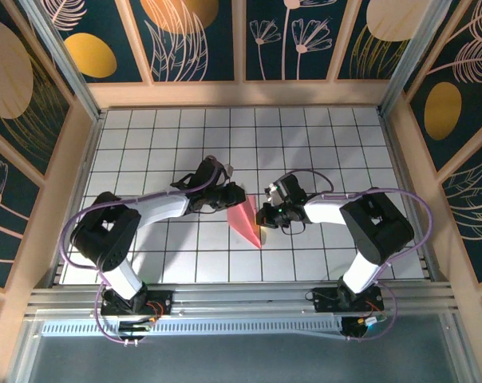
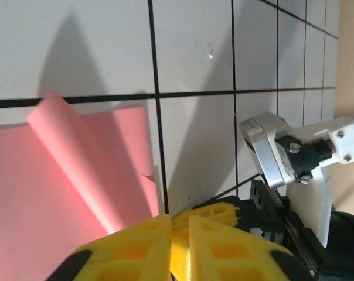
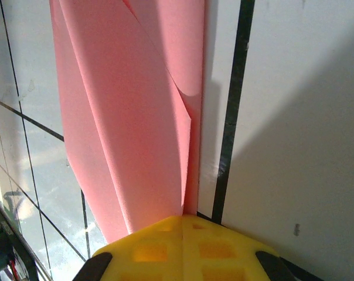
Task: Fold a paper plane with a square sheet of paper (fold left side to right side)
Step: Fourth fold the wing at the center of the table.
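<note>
**Desk:** Where is the sheet?

**Photographer:** The pink paper [image 1: 242, 215], folded to a narrow wedge with its point toward the near edge, lies mid-table on the tiled table [image 1: 145, 136], between the two arms.

**Desk:** And the grippers?

**Photographer:** The right gripper [image 3: 183, 222], fingers pressed together, touches the wedge's right edge. The left gripper [image 2: 180, 221] sits at its far left side, fingers all but touching. Whether an edge is caught between them, I cannot tell.

**Desk:** The risk?

**Photographer:** One flap [image 2: 77, 158] stands curled, not flat. The crease is likely unset, so it could spring open, or a sliding fingertip could drag the thin sheet and skew the fold.
</note>
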